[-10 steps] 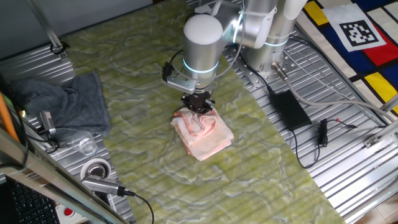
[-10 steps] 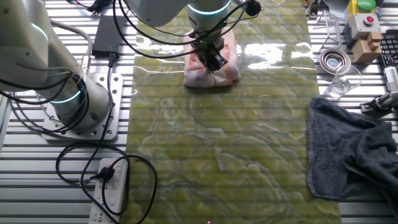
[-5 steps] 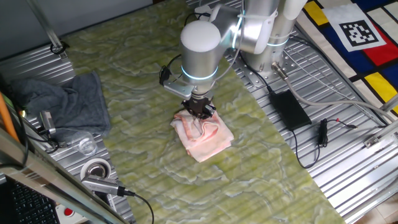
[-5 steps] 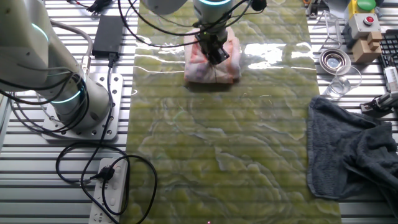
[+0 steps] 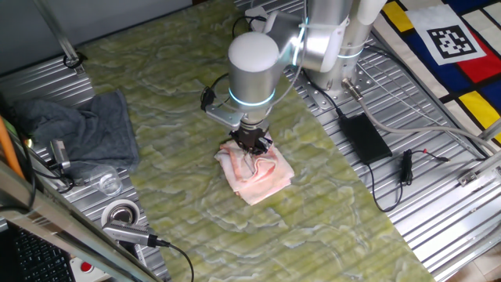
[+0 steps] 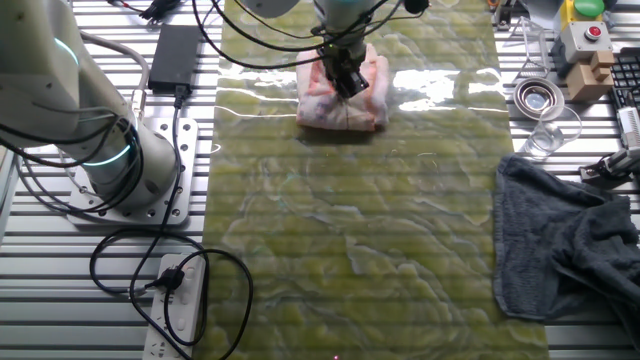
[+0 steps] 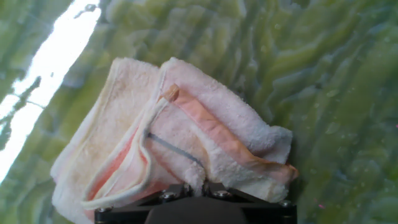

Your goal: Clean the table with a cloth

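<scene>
The cloth (image 5: pixel 255 171) (image 6: pixel 342 90) (image 7: pixel 180 137) is a folded pale pink and white towel with orange-red stripes, lying on the yellow-green marbled table (image 5: pixel 172 94) (image 6: pixel 350 250) (image 7: pixel 323 93). My gripper (image 5: pixel 252 144) (image 6: pixel 346 80) (image 7: pixel 193 186) stands straight down on the cloth's upper part. Its jaws are pinched together on a fold of the fabric, which bulges up between them in the hand view. The fingertips are buried in the fabric.
A larger dark grey cloth (image 5: pixel 82 129) (image 6: pixel 565 245) lies at one end of the table. Near it are a clear cup (image 5: pixel 108 182) (image 6: pixel 546 140) and a tape roll (image 5: pixel 121 213) (image 6: pixel 536 96). A black power adapter (image 5: pixel 364 137) and cables lie on the ribbed metal beside the arm's base (image 5: pixel 333 66).
The arm has shifted a little, dragging the gripped fold a short way over the cloth; the cloth's folds have shifted slightly. The grip stays the same.
</scene>
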